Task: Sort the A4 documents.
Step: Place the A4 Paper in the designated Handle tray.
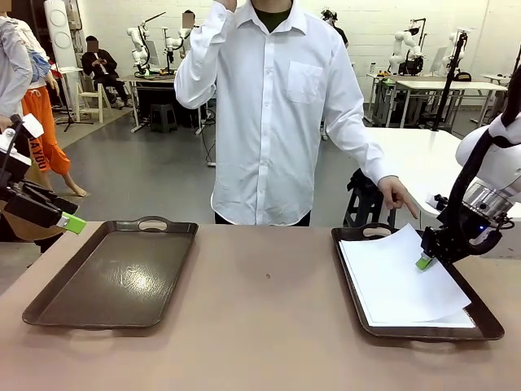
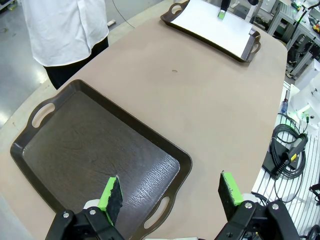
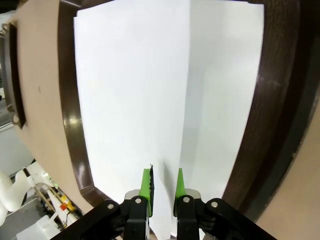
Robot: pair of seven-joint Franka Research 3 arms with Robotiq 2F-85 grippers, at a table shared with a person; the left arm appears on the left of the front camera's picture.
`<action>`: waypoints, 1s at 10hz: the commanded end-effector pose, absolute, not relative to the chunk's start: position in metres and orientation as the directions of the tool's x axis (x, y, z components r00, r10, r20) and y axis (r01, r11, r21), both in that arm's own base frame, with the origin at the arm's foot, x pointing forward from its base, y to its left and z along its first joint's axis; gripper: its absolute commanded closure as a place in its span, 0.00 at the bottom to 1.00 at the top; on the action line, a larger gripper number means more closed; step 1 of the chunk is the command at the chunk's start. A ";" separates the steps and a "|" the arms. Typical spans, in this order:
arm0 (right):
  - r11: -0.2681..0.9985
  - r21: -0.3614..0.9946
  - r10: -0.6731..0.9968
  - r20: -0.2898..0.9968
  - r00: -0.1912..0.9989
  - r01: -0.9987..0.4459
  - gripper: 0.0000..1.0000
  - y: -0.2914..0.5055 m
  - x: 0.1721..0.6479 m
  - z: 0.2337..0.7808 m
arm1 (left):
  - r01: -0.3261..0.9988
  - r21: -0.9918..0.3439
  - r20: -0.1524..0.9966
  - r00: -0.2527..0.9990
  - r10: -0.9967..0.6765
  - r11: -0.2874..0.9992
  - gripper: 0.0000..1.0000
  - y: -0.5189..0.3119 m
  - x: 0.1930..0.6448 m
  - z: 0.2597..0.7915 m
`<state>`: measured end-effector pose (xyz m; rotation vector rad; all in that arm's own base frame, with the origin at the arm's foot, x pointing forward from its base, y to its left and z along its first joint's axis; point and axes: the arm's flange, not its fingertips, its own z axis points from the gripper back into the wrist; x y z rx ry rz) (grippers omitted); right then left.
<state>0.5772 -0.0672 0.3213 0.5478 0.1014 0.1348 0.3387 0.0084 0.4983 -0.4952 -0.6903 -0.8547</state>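
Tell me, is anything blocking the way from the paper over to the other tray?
Nothing visible does. The paper sheets lie in the right tray; bare tabletop stretches to the left tray.

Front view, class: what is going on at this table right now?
Two dark trays sit on the table. The A4 documents lie stacked in the right tray, their top sheet slightly askew. The right gripper is down toward the right side of that stack, its jaws a narrow way apart astride a raised fold in the top sheet. The left gripper hangs open above the near corner of the left tray, which holds no paper. A person's hand rests by the right tray's far end.
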 end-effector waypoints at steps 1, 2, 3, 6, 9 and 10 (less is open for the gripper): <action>0.886 0.455 0.127 -0.067 0.990 -0.083 0.68 -0.062 0.577 0.327 | 0.823 -0.119 0.736 0.449 -0.507 0.556 0.00 0.010 0.340 0.496; 0.914 0.398 0.113 -0.067 0.991 -0.078 0.40 -0.064 0.576 0.329 | 0.823 -0.119 0.736 0.449 -0.507 0.556 0.00 0.010 0.340 0.496; 0.926 0.371 0.101 -0.059 0.993 -0.072 0.49 -0.065 0.576 0.332 | 0.823 -0.119 0.736 0.449 -0.507 0.556 0.00 0.010 0.340 0.496; 0.946 0.318 0.082 -0.042 0.996 -0.065 0.03 -0.069 0.575 0.339 | 0.823 -0.119 0.736 0.449 -0.507 0.556 0.00 0.010 0.340 0.496; 0.952 0.297 0.087 -0.031 0.996 -0.074 0.00 -0.067 0.576 0.345 | 0.823 -0.119 0.736 0.449 -0.507 0.556 0.00 0.010 0.340 0.496; 0.953 0.294 0.086 -0.025 0.996 -0.075 0.00 -0.067 0.577 0.346 | 0.823 -0.119 0.736 0.449 -0.507 0.556 0.00 0.010 0.340 0.496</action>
